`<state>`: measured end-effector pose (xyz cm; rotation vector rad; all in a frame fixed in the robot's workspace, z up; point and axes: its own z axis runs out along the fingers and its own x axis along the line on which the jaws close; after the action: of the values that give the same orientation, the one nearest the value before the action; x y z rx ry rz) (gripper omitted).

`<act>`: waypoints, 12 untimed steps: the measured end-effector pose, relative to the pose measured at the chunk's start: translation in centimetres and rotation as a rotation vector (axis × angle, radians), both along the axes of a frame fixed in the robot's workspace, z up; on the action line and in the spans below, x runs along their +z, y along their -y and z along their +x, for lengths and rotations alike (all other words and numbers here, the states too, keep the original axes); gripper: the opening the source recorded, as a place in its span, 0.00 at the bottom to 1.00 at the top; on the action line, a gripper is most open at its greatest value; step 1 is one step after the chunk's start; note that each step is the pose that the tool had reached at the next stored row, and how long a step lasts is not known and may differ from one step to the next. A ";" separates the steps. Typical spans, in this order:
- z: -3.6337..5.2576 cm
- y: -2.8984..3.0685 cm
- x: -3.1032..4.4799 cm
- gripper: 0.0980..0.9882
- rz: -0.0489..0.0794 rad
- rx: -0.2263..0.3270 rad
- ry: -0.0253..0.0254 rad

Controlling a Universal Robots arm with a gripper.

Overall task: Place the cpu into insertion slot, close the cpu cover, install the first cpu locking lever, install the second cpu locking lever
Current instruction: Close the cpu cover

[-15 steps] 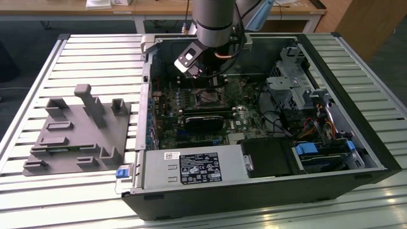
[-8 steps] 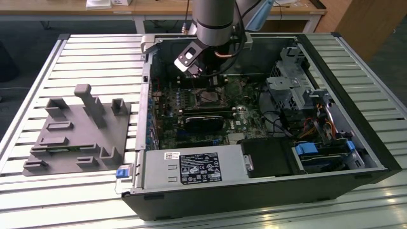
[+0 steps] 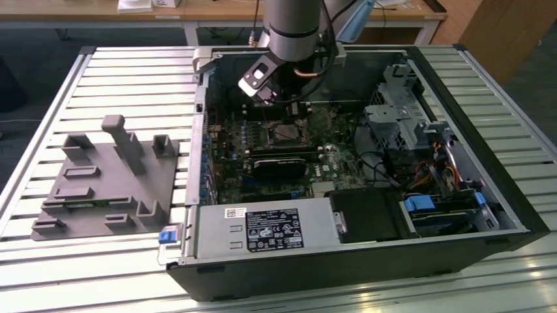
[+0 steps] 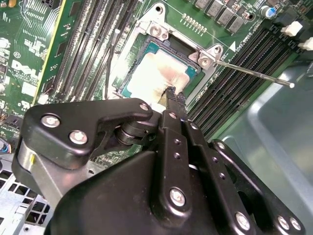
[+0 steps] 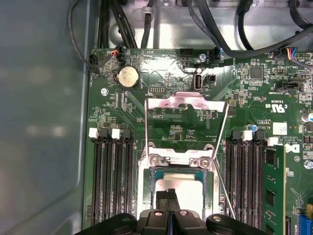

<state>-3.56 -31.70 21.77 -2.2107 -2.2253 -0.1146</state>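
Observation:
The cpu (image 4: 151, 73) lies flat in the insertion slot (image 5: 152, 175), its pale metal top (image 5: 188, 188) smeared with paste. My gripper (image 4: 172, 95) is shut with nothing between its black fingers. Its tips hover at or touch the cpu's near edge, and I cannot tell which. In the first wrist view the gripper (image 5: 169, 196) stands over the cpu. The cpu cover (image 5: 188, 102) is swung open, away from the socket. Two thin wire levers (image 5: 146, 129) (image 5: 221, 132) are raised; one (image 4: 254, 73) sticks out sideways. In the exterior view the gripper (image 3: 294, 111) is just above the socket (image 3: 284, 134).
Black memory slots (image 5: 112, 176) (image 5: 247, 171) flank the socket, with one module (image 5: 274, 186) seated. Cables (image 5: 146, 19) hang beyond the board's far edge. A black component (image 3: 278, 163), power supply (image 3: 261, 231) and drive cage (image 3: 400, 117) crowd the case. A grey fixture (image 3: 104, 176) sits at the exterior view's left.

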 end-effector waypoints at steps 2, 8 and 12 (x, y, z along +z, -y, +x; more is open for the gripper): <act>0.00 0.00 0.12 0.01 0.000 0.000 0.0000; 0.00 0.00 0.84 0.01 0.000 -0.001 0.0000; 0.00 0.00 1.33 0.01 0.000 -0.002 0.0000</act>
<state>-3.56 -31.70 23.10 -2.2125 -2.2235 -0.1147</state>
